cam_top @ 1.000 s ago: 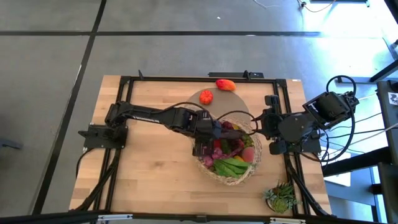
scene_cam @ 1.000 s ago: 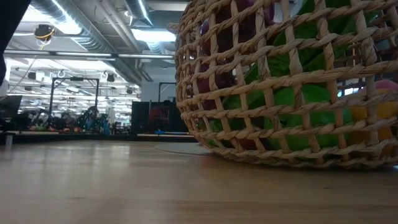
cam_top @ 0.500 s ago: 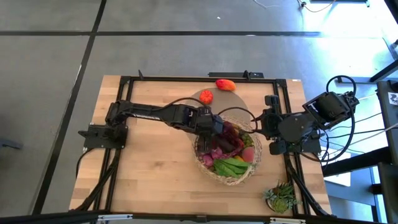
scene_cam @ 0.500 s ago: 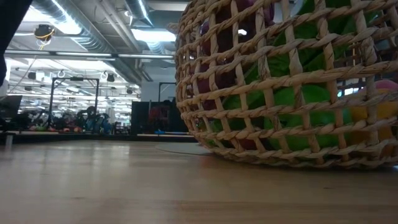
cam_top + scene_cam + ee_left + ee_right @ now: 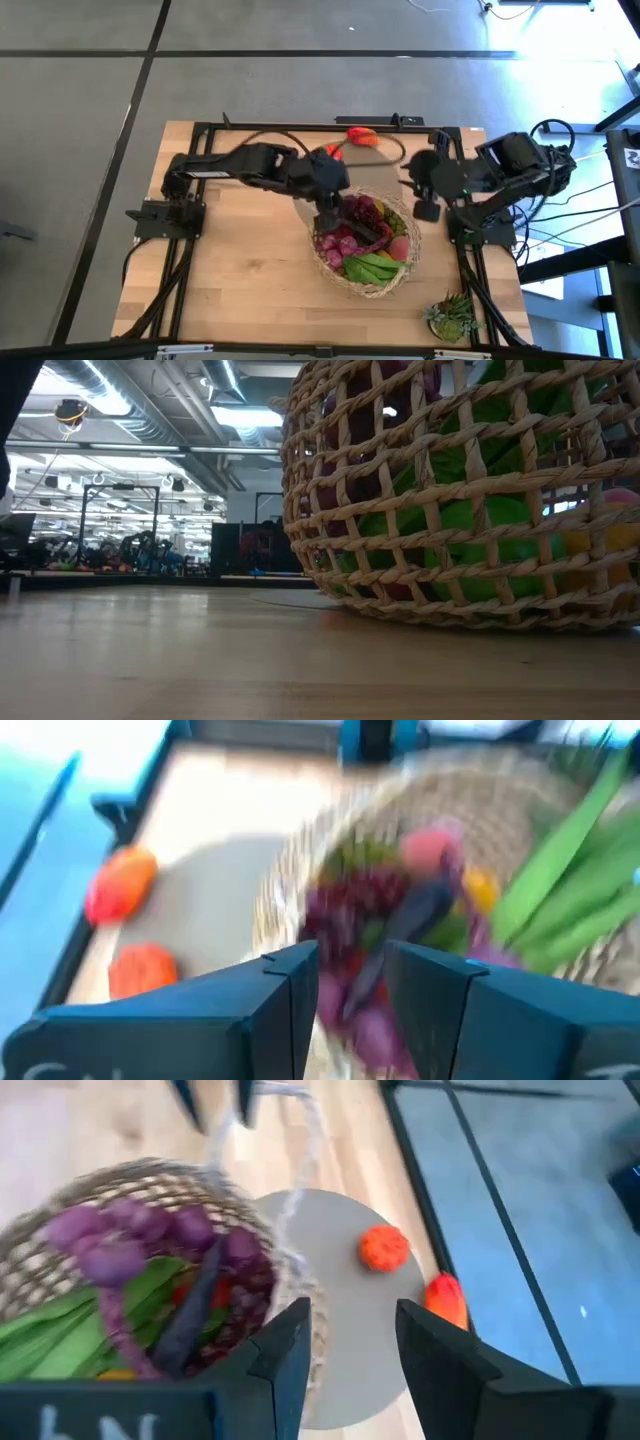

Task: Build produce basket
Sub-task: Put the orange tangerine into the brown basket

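The woven basket (image 5: 331, 266) stands on the table's right half and fills the upper right of the low view (image 5: 450, 490). It holds purple grapes (image 5: 345, 238), green stalks (image 5: 372, 267), a dark long piece (image 5: 376, 231) and other produce. My left gripper (image 5: 327, 222) hangs open above the basket's left rim; its wrist view (image 5: 350, 970) shows the basket below the gap. My right gripper (image 5: 425, 210) is open in the air at the basket's right (image 5: 350, 1330). Two orange-red produce pieces (image 5: 362, 136) (image 5: 333, 152) lie at the far edge by the grey round mat (image 5: 350, 1280).
A spiky green potted plant (image 5: 452, 317) stands at the near right corner. The basket's thin loop handle (image 5: 300, 1180) rises above its rim. The table's left half is bare wood (image 5: 240, 270). A black frame (image 5: 300, 127) runs along the table edges.
My left gripper has lifted up out of the basket and drawn back toward the far edge, its elbow rising. The dark long piece lies in the basket where it was. My right arm has swung a little toward the far edge and rolled its wrist.
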Available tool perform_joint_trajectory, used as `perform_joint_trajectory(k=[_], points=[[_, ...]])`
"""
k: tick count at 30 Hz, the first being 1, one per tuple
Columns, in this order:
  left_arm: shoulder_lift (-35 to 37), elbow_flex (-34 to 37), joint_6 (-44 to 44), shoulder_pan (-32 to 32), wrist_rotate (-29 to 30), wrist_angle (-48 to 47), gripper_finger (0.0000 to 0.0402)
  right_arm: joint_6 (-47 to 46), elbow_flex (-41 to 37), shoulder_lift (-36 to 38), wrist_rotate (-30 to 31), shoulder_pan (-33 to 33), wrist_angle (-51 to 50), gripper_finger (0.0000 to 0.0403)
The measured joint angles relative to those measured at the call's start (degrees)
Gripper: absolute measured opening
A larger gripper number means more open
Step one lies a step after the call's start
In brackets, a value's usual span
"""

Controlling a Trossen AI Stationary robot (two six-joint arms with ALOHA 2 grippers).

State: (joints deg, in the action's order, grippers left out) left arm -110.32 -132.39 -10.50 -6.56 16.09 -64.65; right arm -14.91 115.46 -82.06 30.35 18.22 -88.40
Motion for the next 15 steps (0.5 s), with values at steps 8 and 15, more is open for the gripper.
perform_joint_trajectory(k=[8,15], points=[[4.7,-2.02,-6.25,4.87,3.02,-8.13,0.0107,0.16,-0.02,0.02,-10.87,-13.89,2.7,0.0147],[6.53,-1.99,-12.22,16.76,1.56,-16.89,0.0107,4.43,0.0,-1.48,-21.03,-28.54,3.74,0.0147]])
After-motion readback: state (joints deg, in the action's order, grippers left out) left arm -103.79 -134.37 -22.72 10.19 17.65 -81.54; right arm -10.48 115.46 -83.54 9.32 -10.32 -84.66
